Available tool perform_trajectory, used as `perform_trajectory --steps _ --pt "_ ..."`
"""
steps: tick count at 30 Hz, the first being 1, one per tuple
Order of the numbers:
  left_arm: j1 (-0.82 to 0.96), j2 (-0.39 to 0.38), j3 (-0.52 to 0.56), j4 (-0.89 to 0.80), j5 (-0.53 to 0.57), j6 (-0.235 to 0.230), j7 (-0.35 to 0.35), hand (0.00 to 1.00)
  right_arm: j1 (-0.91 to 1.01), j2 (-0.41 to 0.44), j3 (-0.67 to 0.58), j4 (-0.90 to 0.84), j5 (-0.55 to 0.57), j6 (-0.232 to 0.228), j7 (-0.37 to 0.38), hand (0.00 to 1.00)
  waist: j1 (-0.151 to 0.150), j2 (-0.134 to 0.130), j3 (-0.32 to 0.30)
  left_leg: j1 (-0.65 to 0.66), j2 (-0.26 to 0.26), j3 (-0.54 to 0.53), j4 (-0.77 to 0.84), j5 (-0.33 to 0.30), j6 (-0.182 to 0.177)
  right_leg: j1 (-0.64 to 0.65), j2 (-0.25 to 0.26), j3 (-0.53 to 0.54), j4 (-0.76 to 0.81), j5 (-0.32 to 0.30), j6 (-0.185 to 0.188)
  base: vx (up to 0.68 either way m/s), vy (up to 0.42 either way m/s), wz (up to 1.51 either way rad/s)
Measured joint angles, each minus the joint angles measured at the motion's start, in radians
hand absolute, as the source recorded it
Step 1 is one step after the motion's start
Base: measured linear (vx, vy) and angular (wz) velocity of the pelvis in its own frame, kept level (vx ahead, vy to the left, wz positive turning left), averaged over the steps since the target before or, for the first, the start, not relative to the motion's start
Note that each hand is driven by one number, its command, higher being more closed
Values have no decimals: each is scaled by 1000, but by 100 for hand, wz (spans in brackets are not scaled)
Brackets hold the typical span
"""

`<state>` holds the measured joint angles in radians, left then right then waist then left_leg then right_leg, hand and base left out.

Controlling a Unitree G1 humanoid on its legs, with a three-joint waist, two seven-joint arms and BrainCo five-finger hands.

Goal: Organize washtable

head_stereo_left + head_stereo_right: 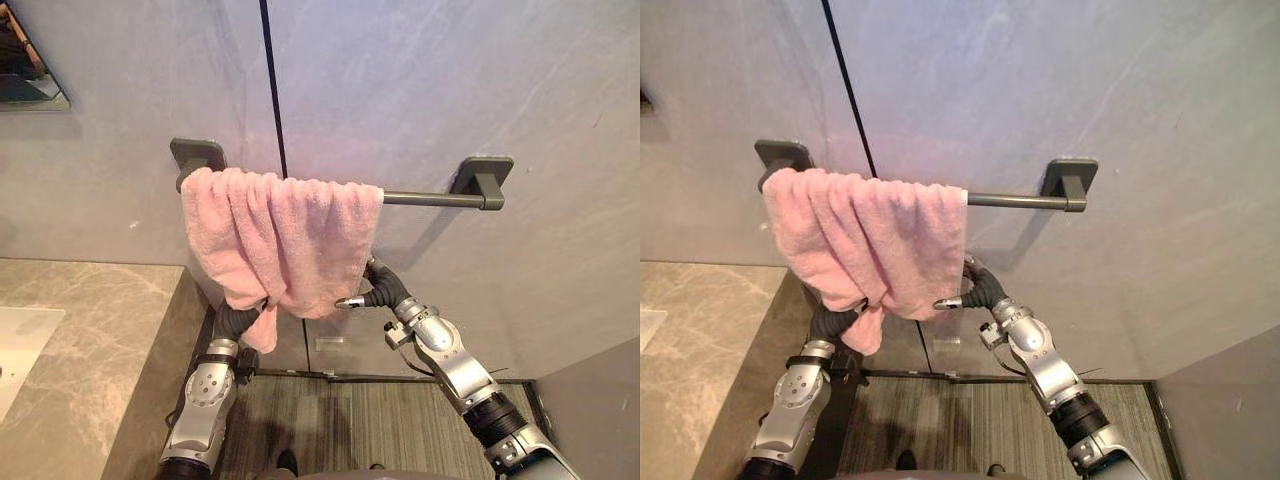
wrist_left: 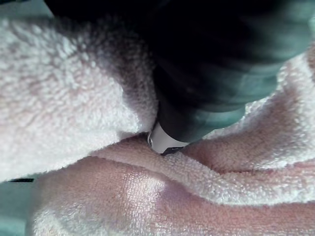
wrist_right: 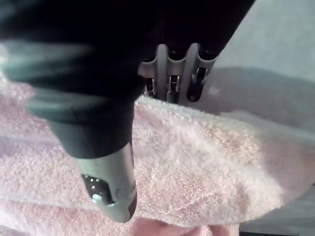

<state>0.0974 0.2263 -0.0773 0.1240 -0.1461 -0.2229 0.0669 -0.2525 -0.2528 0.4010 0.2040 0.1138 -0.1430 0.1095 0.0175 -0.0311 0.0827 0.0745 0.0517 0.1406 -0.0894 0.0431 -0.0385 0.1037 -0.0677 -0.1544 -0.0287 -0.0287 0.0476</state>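
Note:
A pink towel [image 1: 280, 235] hangs bunched over the left half of a dark grey towel bar [image 1: 430, 199] on the wall. My left hand [image 1: 238, 322] is raised under the towel's lower left corner. The cloth is gathered into it and a tail hangs below. In the left wrist view its thumb [image 2: 162, 142] is sunk between towel folds. My right hand [image 1: 385, 292] is open around the lower right edge. Its thumb [image 3: 110, 187] lies on the front of the cloth, and its fingers [image 3: 172, 73] curl behind the edge.
A marble counter [image 1: 90, 340] with a white sink [image 1: 15, 345] runs along the left, close to my left arm. A mirror corner [image 1: 25, 80] shows at the upper left. The bar's right half is bare. Striped floor [image 1: 350, 420] lies below.

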Motion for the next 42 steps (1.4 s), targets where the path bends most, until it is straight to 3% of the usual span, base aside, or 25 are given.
perform_trajectory --steps 20,30,37,39,42 --pt "-7 0 2 0 -20 0 -1 100 -27 7 -13 19 34 17 -1 100 23 4 2 -10 -1 -5 -2 0 0 -6 0 -6 -2 -1 0 -2 -1 0" --pt "-6 -24 11 -12 -20 0 -3 100 24 12 -95 6 34 16 4 100 26 4 2 -8 -1 -5 -3 0 0 -5 -1 -7 -2 -1 0 0 0 0" --pt "1 -75 10 -63 -19 0 -46 100 101 35 -213 -62 35 14 4 100 20 3 4 -2 -2 -3 -3 -1 -1 -6 -2 -5 7 -9 2 0 0 0" --pt "1 -92 11 -88 -19 0 -50 100 109 50 -245 -93 35 13 4 100 -1 3 4 1 -2 -3 -4 -1 -1 -7 -3 -6 14 -15 2 0 0 0" --pt "-5 -106 12 -98 -19 0 -61 100 118 53 -267 -118 35 8 3 100 -7 4 5 0 -2 1 -4 -3 -1 -13 -3 -1 14 -15 2 0 0 -4"
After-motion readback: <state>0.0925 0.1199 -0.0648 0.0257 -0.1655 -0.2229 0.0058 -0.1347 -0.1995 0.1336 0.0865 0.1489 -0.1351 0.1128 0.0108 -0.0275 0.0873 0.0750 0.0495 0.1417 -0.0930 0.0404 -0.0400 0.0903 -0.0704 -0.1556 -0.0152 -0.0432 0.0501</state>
